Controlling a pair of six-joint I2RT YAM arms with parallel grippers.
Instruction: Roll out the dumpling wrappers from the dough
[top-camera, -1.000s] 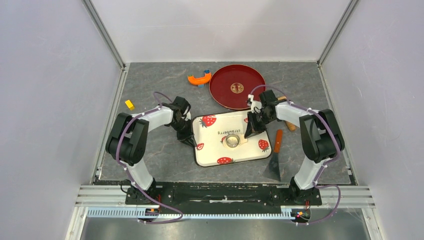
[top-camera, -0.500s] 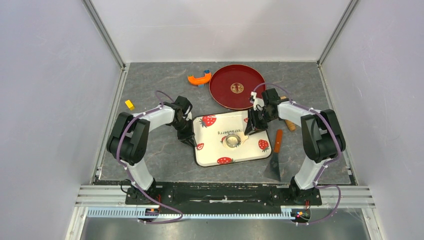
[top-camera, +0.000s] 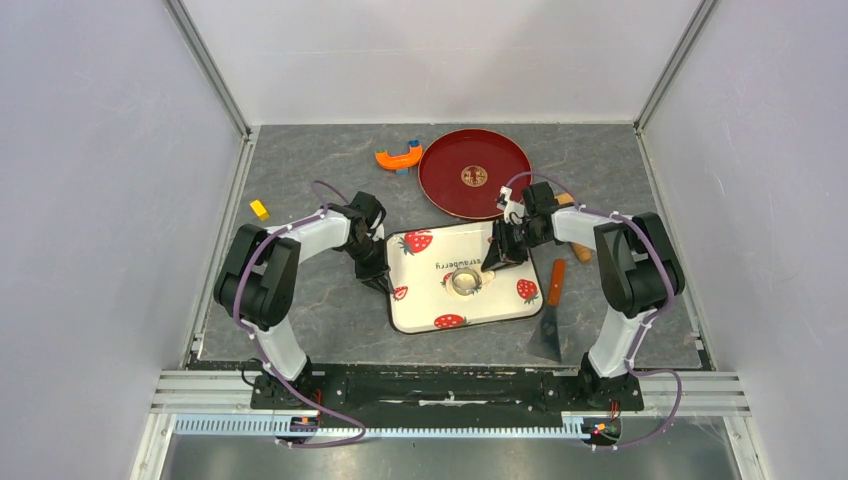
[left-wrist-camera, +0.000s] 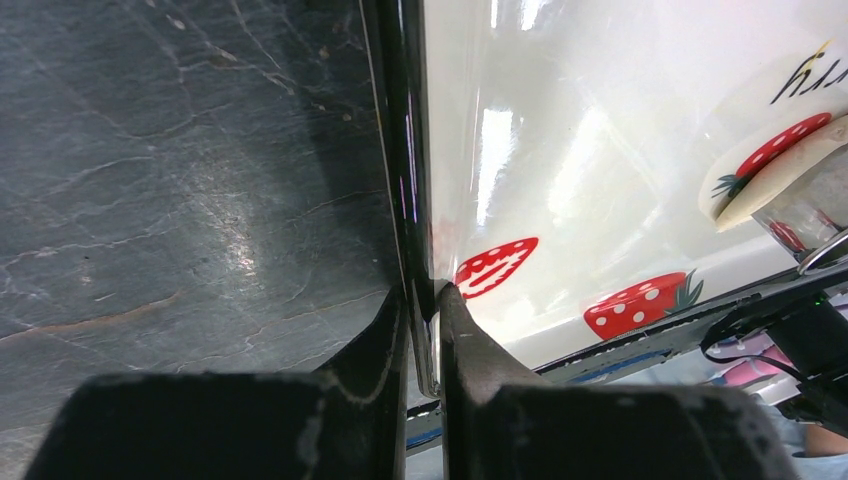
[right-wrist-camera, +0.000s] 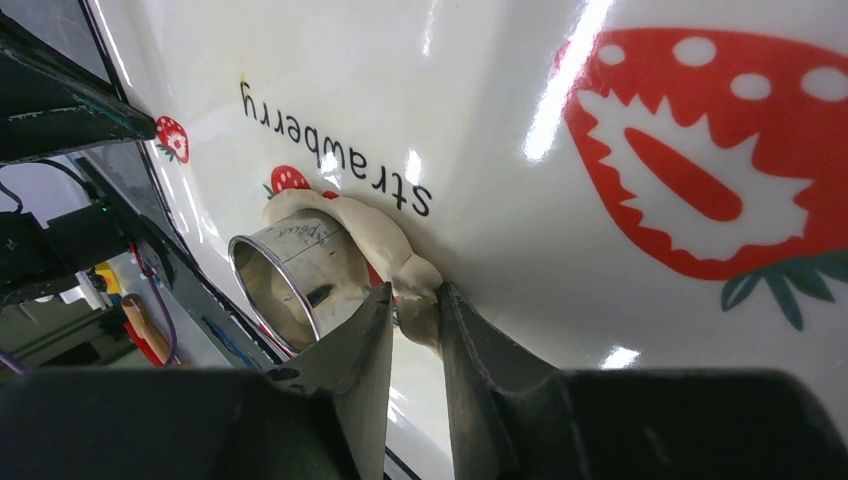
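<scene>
A white strawberry-print tray (top-camera: 420, 300) lies mid-table. On it a metal ring cutter (top-camera: 465, 281) stands on a flattened pale dough sheet (right-wrist-camera: 372, 232). A strip of this dough stretches from the cutter (right-wrist-camera: 290, 275) toward my right gripper (right-wrist-camera: 415, 295), which is closing on its end. The right gripper (top-camera: 497, 262) sits on the tray's right part. My left gripper (left-wrist-camera: 422, 295) is shut on the tray's left rim (left-wrist-camera: 405, 180), also seen from above (top-camera: 375, 272). Dough (left-wrist-camera: 770, 185) and cutter (left-wrist-camera: 815, 210) show in the left wrist view. No separate dumpling wrapper is in view.
A red round plate (top-camera: 473, 172) lies behind the tray. An orange curved tool (top-camera: 398, 157) is to its left. A yellow block (top-camera: 259, 209) lies at far left. A scraper with an orange handle (top-camera: 551, 315) lies right of the tray. A wooden roller (top-camera: 578, 248) is partly hidden behind the right arm.
The right wrist has shifted slightly to the left and the dough's right edge is drawn out toward it. The left arm and tray have not moved.
</scene>
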